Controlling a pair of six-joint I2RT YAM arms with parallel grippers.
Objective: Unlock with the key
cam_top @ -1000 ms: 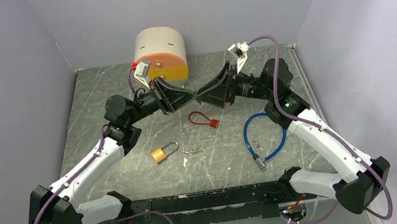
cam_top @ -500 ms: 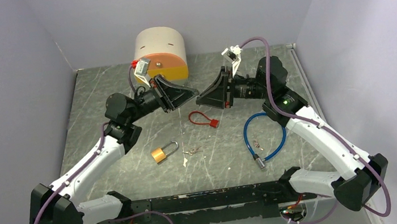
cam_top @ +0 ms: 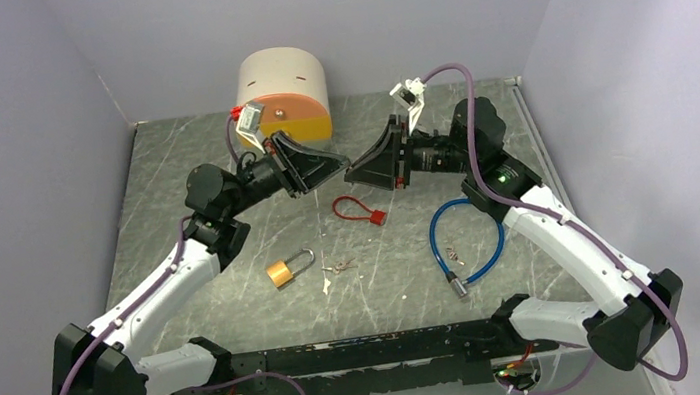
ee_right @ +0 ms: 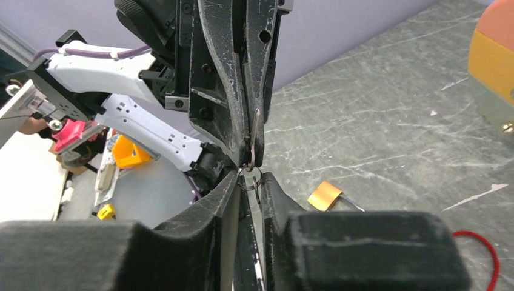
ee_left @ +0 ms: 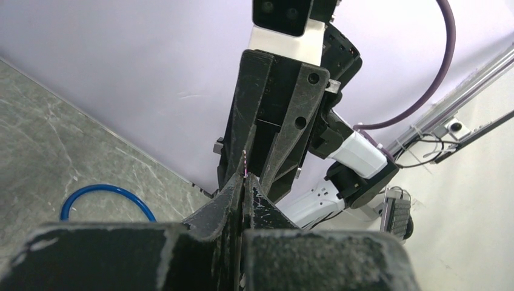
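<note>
The two grippers are meeting tip to tip above the counter. The left gripper is pressing its jaws together on the key. The key ring is hanging in the narrow gap of the right gripper; whether that gripper is pinching it, I cannot tell. The brass padlock is lying on the counter at 7 o'clock from the tips.

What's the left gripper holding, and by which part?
The left gripper is shut on a small key, pinched flat along its shaft, ring end sticking out. Whether the right gripper grips the dangling key ring cannot be told.
</note>
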